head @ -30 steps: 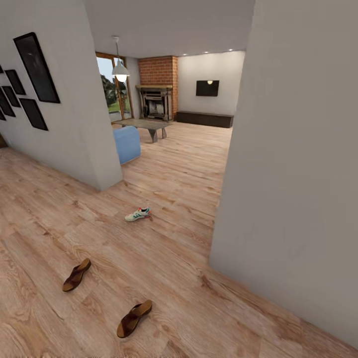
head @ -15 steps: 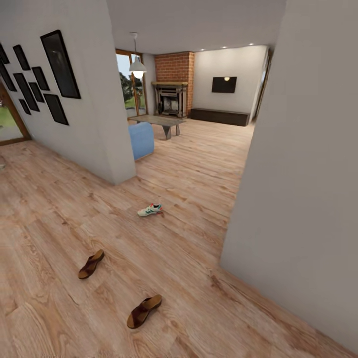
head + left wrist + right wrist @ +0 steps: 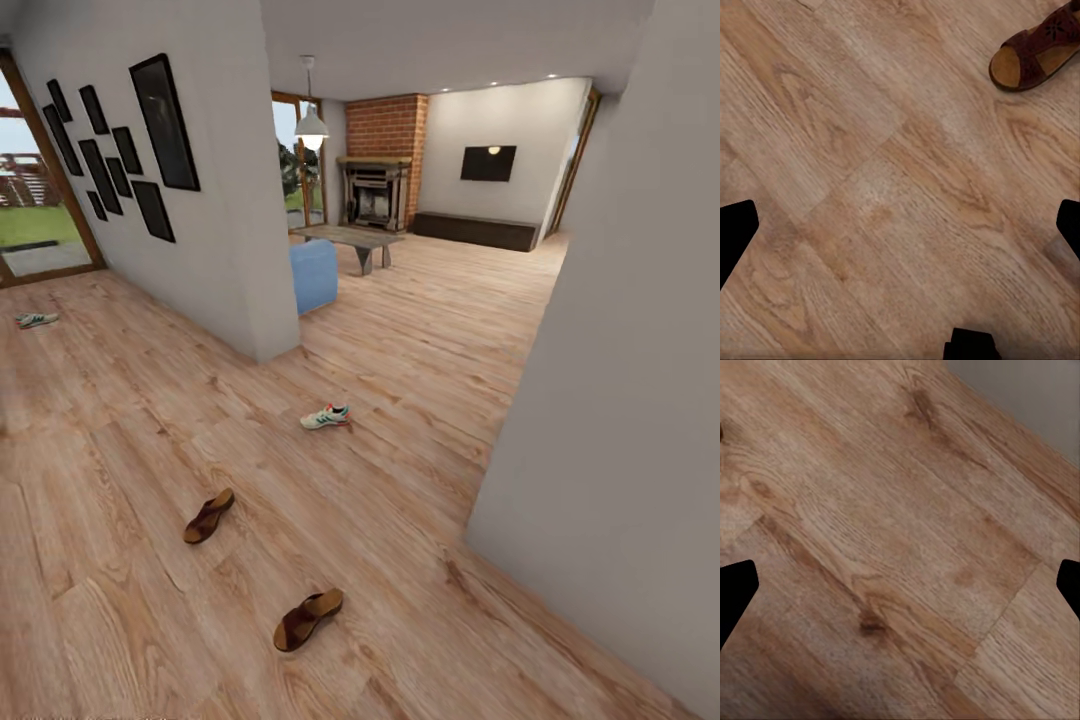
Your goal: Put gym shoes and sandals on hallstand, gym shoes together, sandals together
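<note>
From the head camera, all four shoes lie on the wood floor (image 3: 420, 340); one white gym shoe (image 3: 326, 417) sits in the middle of the corridor opening, its toe pointing left; the second gym shoe (image 3: 37, 320) lies far off at the left edge, near a glass door (image 3: 35, 200); the two brown sandals are closer to the robot, one sandal (image 3: 208, 516) to the left and the nearer sandal (image 3: 307, 620) below it, well apart from each other; a grey wall (image 3: 620, 420) stands on the right, and a wall with black picture frames (image 3: 160, 125) on the left; beyond lie a blue seat (image 3: 315, 275) and a brick fireplace (image 3: 380, 190).

From the left wrist camera, the left gripper (image 3: 900, 225) hangs over bare planks with its dark fingertips at the picture's edges, spread wide and carrying nothing; one sandal shows at the corner.

From the right wrist camera, the right gripper (image 3: 900, 585) is likewise spread wide and empty above the floor, close to the foot of the wall.

By my reading nothing is done yet: every shoe is on the floor, so all four pick-ups and placements remain.
</note>
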